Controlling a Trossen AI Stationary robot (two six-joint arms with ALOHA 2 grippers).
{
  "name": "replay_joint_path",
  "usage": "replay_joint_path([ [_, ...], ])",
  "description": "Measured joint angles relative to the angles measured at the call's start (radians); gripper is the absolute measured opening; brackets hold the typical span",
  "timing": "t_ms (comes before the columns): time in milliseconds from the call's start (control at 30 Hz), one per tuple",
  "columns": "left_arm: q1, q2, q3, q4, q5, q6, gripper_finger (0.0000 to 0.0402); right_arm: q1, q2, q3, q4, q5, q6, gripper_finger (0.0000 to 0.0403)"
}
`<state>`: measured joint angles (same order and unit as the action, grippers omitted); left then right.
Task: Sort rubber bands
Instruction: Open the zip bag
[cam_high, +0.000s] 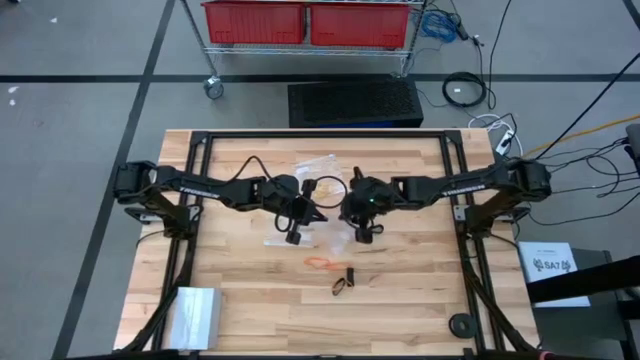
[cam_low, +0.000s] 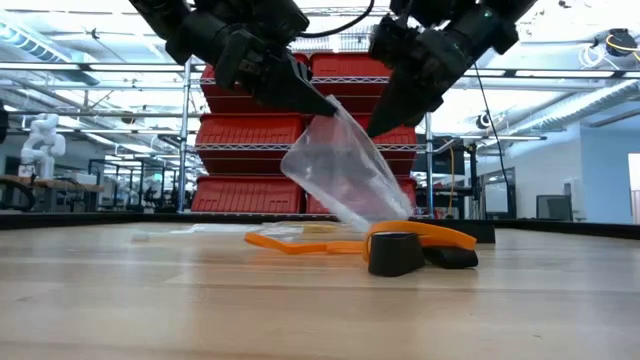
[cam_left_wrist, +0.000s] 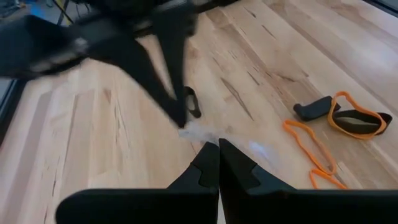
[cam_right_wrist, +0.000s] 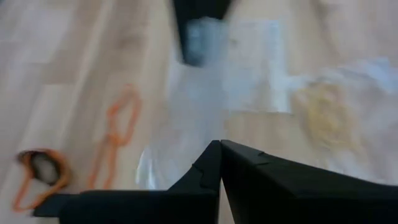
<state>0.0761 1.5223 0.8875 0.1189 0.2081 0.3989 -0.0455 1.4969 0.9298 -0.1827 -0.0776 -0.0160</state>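
Low view: left fingers (cam_low: 318, 103) pinching clear bag (cam_low: 345, 170).

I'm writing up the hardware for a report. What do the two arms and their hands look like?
Both arms are dark, nearly black, and jointed, each with pale lettering along its long link. A black cable loops between them over the table. The left hand and right hand each end in two flat, angular black fingers with stepped edges.

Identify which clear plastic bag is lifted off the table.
The clear bag pinched in the left tool hangs above the wood; the other bags lie flat farther back.
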Motion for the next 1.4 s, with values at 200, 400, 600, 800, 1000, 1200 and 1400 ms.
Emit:
replay_joint_path([
  [200, 0.0, 0.0, 0.0, -0.002, 0.0, -0.013, 0.0, 0.002, 0.006, 0.0, 0.022, -0.057, 0.032, 0.0],
  [400, 0.003, 0.0, 0.0, -0.004, -0.003, -0.028, 0.0, 0.014, 0.006, 0.0, 0.057, -0.064, 0.08, 0.0],
  [600, 0.002, -0.001, 0.0, -0.005, -0.004, -0.029, 0.0, 0.037, 0.006, 0.0, 0.086, -0.083, 0.149, 0.0],
  [800, 0.002, -0.001, 0.0, -0.002, -0.007, -0.054, 0.0, 0.033, 0.024, 0.0, 0.15, -0.051, 0.25, 0.0006],
  [1000, -0.001, -0.001, 0.0, 0.0, -0.007, -0.054, 0.0, 0.033, 0.08, 0.0, 0.165, -0.026, 0.296, 0.0043],
  [1200, -0.001, -0.001, 0.0, 0.001, -0.048, -0.054, 0.0, 0.041, 0.159, 0.0, 0.249, -0.025, 0.312, 0.0046],
  [1400, 0.0, -0.001, 0.0, -0.033, -0.087, -0.056, 0.0, 0.066, 0.114, -0.009, 0.197, 0.03, 0.282, 0.0004],
])
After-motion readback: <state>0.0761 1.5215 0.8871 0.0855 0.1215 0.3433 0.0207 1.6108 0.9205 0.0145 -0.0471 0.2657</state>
